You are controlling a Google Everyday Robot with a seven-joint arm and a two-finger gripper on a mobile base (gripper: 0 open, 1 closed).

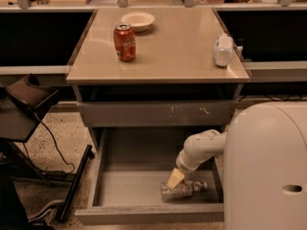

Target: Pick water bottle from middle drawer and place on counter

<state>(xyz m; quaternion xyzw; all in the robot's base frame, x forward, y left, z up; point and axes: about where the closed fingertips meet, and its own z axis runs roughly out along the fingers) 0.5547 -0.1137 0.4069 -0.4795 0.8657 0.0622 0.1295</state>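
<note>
The water bottle [186, 190] lies on its side on the floor of the open middle drawer [129, 186], near its front right corner, white cap pointing right. My gripper [175, 178] reaches down into the drawer from the right, and its pale yellow tip is right above the bottle's left end, touching or almost touching it. The beige counter [168, 51] tops the cabinet above the drawer.
On the counter stand a red soda can [124, 42], a white bowl [137, 20] and a stubby white bottle [223, 50] at the right edge. A scratched grey drawer front [158, 113] is closed above. A black stand [29, 99] is at left. My white body [266, 166] fills the lower right.
</note>
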